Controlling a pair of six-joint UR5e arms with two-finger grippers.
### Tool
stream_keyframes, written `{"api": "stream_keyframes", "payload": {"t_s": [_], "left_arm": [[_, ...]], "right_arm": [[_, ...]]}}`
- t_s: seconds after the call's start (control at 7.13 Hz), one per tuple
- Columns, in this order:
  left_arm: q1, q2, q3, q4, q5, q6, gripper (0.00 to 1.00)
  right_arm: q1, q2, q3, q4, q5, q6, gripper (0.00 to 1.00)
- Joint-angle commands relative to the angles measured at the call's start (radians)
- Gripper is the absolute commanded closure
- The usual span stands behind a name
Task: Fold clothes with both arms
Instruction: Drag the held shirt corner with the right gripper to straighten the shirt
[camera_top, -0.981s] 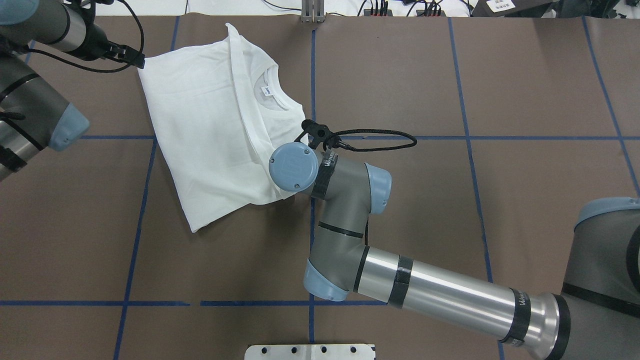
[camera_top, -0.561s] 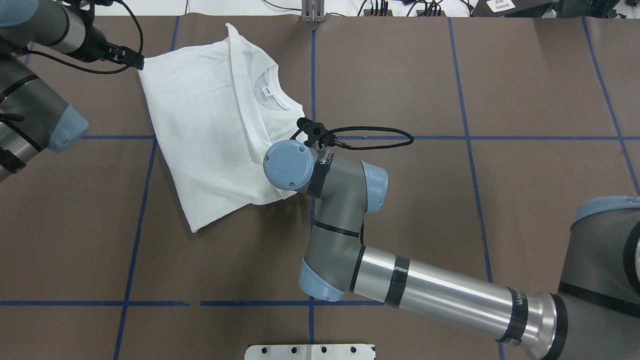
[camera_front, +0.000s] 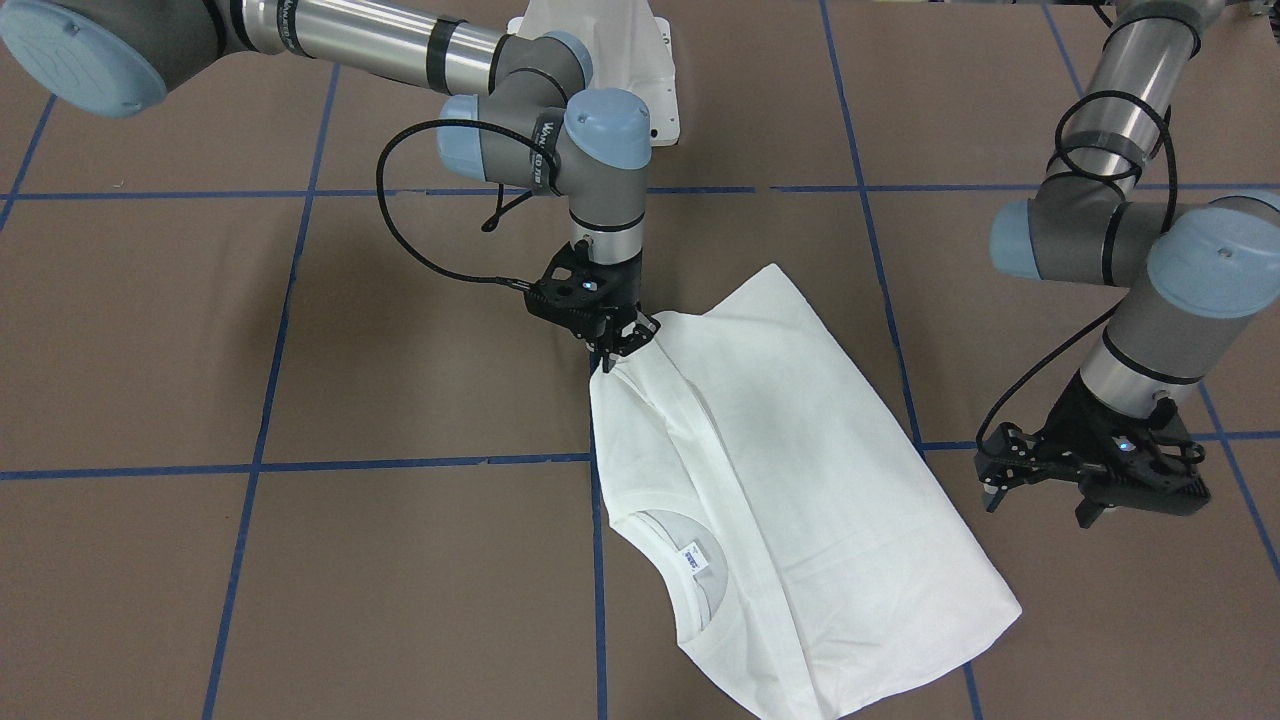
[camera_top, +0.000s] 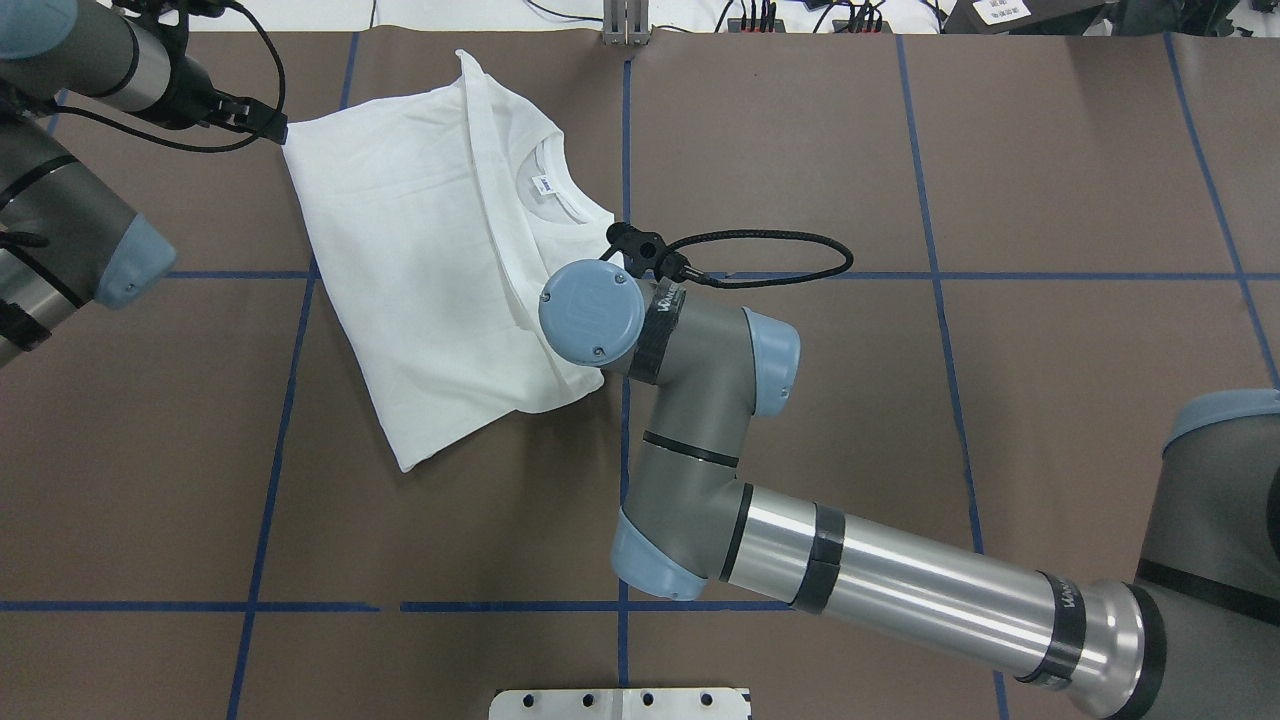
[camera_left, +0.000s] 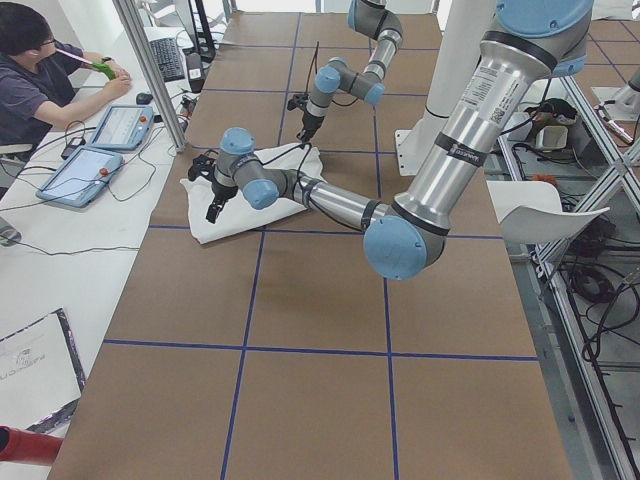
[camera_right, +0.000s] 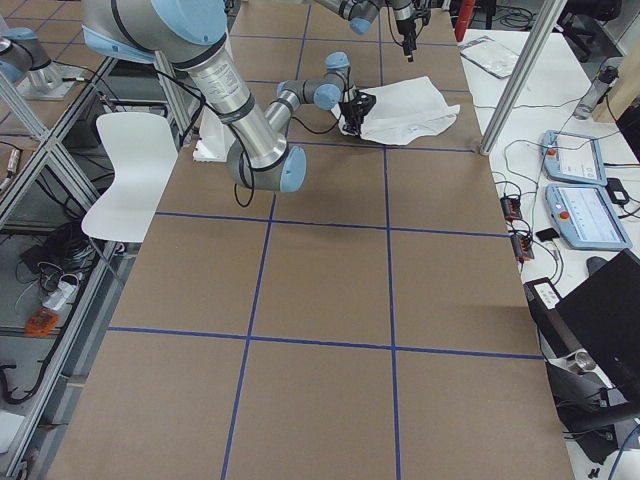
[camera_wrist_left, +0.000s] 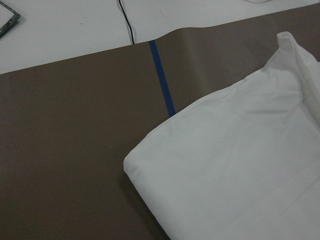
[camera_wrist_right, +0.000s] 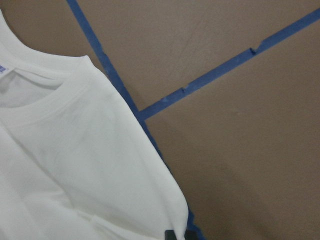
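The half-folded T-shirt (camera_top: 430, 270), laid far left on the table (camera_top: 1000, 420), was pinched at its near right corner by the right gripper (camera_front: 610, 352), seemingly for dragging it across the table, while the left gripper (camera_top: 268, 120) was held beside it, fingers apart.

- Counter cover (camera_top: 1050, 420): brown sheet over the whole top, marked into squares by blue tape lines (camera_top: 1050, 275).
- Pedestal base (camera_front: 655, 60): white metal, at the middle of the robot-side edge.
- Chair (camera_right: 128, 170): white, on the floor beyond the robot-side edge.
- Post (camera_right: 518, 75): aluminium, rising at the operators' edge.
- Tablets, two (camera_right: 574, 156) (camera_right: 590, 216): lying with their cables on the white bench beyond the operators' edge.
- Operator (camera_left: 30, 85): seated at that bench, dark top, glasses.
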Motion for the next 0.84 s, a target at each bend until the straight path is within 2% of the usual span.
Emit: {"api": "stream_keyframes", "payload": {"t_s": [0.0, 0.14, 0.42, 0.7], "left_arm": [[0.002, 0.001, 0.0, 0.0, -0.004, -0.002, 0.0], [0.002, -0.001, -0.003, -0.002, -0.006, 0.0, 0.0], [0.003, -0.001, -0.011, 0.0, -0.006, -0.002, 0.0], [0.006, 0.002, -0.02, 0.0, -0.007, -0.002, 0.0]], "right_arm": [[-0.019, -0.252, 0.328, -0.043, 0.002, -0.01, 1.0], [-0.066, -0.345, 0.439, -0.043, -0.009, -0.007, 1.0], [-0.151, -0.354, 0.482, -0.081, -0.072, 0.004, 1.0], [-0.2, -0.354, 0.525, -0.135, -0.084, 0.016, 1.0]]}}
